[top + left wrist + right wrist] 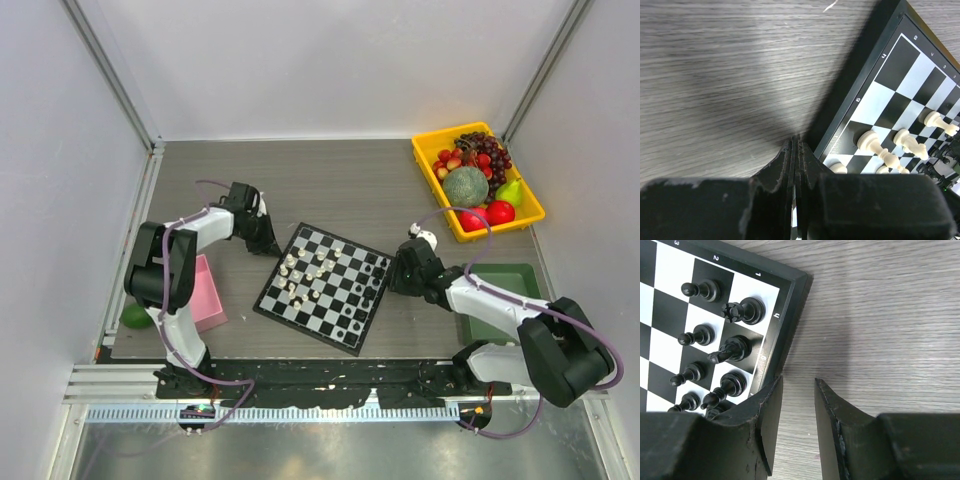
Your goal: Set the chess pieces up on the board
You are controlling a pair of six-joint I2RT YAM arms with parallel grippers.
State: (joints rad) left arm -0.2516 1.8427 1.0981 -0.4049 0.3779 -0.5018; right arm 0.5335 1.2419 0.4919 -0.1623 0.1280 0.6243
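The checkered board (307, 328), thin black border around it, lies flat on the table (350, 180), turned at an angle. Tiny white pieces (300, 275) stand loosely spread over its left half toward the middle. Black pieces (745, 310) stand upright in two rows along the right edge.

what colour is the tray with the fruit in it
Yellow. The tray shows best in the top view.
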